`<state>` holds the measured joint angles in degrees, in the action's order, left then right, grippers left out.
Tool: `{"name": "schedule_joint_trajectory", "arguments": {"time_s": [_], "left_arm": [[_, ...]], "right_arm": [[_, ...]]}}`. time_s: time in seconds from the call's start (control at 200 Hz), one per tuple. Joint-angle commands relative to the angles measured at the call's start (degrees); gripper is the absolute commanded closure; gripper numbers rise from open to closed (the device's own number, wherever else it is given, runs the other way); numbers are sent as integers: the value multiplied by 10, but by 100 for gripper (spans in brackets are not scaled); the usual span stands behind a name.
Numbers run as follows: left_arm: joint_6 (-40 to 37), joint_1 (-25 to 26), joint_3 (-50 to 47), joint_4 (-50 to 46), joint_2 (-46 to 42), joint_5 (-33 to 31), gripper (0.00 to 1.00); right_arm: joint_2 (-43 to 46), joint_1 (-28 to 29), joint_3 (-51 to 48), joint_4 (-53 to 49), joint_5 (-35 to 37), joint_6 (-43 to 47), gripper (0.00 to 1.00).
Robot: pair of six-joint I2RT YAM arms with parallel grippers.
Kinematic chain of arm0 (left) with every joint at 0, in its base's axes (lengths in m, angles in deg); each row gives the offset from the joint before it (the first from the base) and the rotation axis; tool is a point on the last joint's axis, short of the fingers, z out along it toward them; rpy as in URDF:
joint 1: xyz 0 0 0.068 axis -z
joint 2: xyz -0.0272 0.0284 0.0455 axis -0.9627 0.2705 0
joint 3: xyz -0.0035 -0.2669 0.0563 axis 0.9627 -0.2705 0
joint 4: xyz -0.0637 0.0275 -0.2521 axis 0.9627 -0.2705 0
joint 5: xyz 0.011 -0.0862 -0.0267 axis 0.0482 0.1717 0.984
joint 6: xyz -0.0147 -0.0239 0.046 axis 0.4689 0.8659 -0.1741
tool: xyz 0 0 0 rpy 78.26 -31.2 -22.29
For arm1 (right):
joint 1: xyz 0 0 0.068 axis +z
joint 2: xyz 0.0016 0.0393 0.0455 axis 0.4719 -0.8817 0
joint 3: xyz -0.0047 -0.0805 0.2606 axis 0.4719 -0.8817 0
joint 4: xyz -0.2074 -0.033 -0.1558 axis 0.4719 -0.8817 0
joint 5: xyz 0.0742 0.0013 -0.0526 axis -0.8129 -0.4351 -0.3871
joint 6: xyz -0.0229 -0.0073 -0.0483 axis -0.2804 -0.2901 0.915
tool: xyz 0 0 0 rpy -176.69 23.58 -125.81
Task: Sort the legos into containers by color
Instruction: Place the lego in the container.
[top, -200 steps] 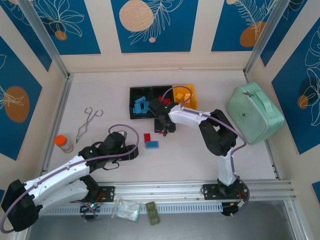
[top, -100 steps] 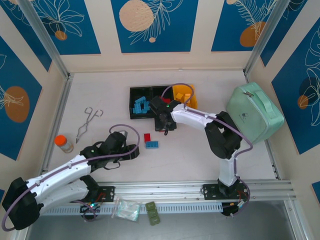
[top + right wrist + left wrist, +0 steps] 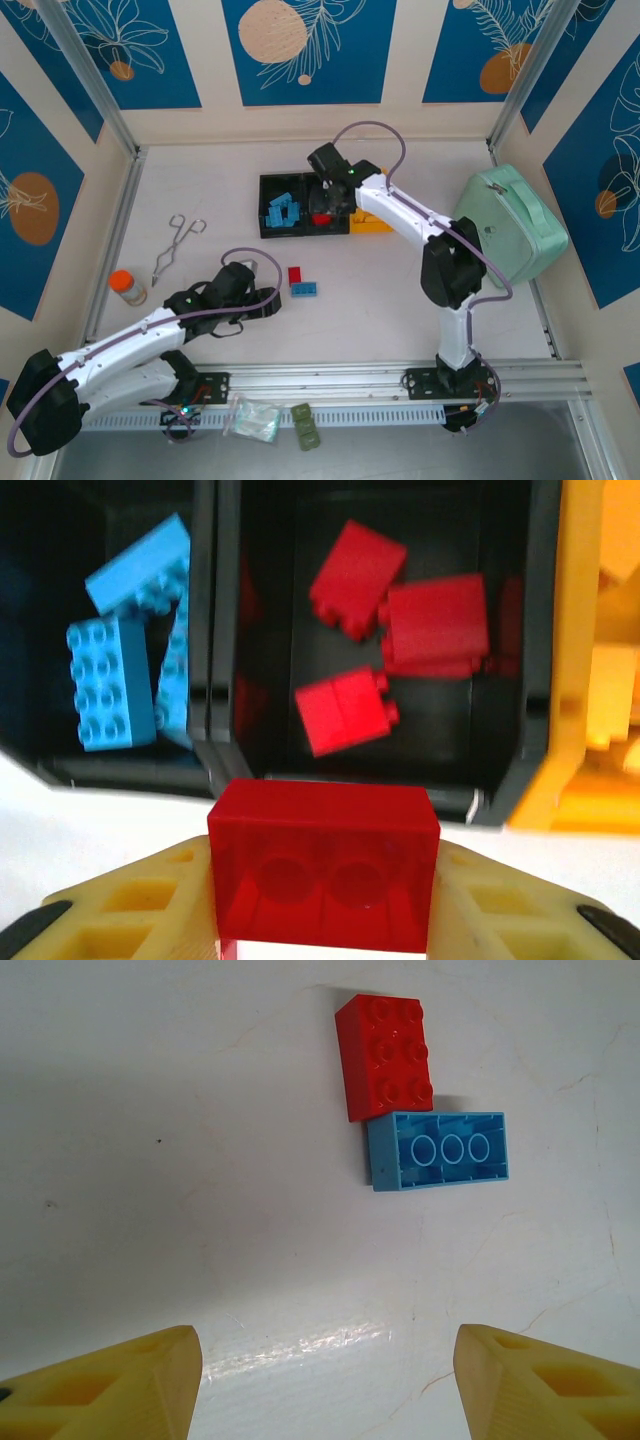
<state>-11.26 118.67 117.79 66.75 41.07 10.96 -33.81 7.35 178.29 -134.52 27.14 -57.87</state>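
My right gripper (image 3: 323, 905) is shut on a red lego (image 3: 323, 865), held over the middle black container (image 3: 520, 730). That container holds several red legos (image 3: 435, 620). The left black container (image 3: 268, 190) has light blue legos (image 3: 112, 680), and the yellow container (image 3: 580, 680) has yellow-orange ones. In the top view the right gripper (image 3: 322, 210) hovers over the row of bins. My left gripper (image 3: 325, 1390) is open above bare table. Ahead of it lie a red lego (image 3: 385, 1055) and an upturned blue lego (image 3: 440, 1150), touching each other.
A large mint-green case (image 3: 510, 225) stands at the right. Metal tongs (image 3: 178, 245) and an orange-capped bottle (image 3: 127, 287) lie at the left. Olive-green blocks (image 3: 305, 425) and a plastic bag (image 3: 252, 418) sit beyond the near rail.
The right gripper has lifted from the table and moved back over the bins with the red lego. The left gripper has stayed still.
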Motion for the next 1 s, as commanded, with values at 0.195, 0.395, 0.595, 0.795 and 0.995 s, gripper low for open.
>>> {"name": "schedule_joint_trajectory", "arguments": {"time_s": [0.195, 0.395, 0.595, 0.795, 0.995], "left_arm": [[9, -6, 17, -10, 3, -1, 33], [10, -6, 19, -12, 10, -1, 33], [13, -6, 17, -14, 12, -2, 33], [14, -7, 16, -8, 19, 2, 33], [14, -6, 17, -3, 24, 6, 33]], "right_arm": [[-150, -43, 208, -78, -38, 21, 55], [-240, -58, 342, -125, -40, 23, 54], [-290, -64, 424, -162, -4, 27, 51], [-296, -66, 428, -163, 9, 29, 47], [-292, -64, 432, -170, 21, 32, 36]]}}
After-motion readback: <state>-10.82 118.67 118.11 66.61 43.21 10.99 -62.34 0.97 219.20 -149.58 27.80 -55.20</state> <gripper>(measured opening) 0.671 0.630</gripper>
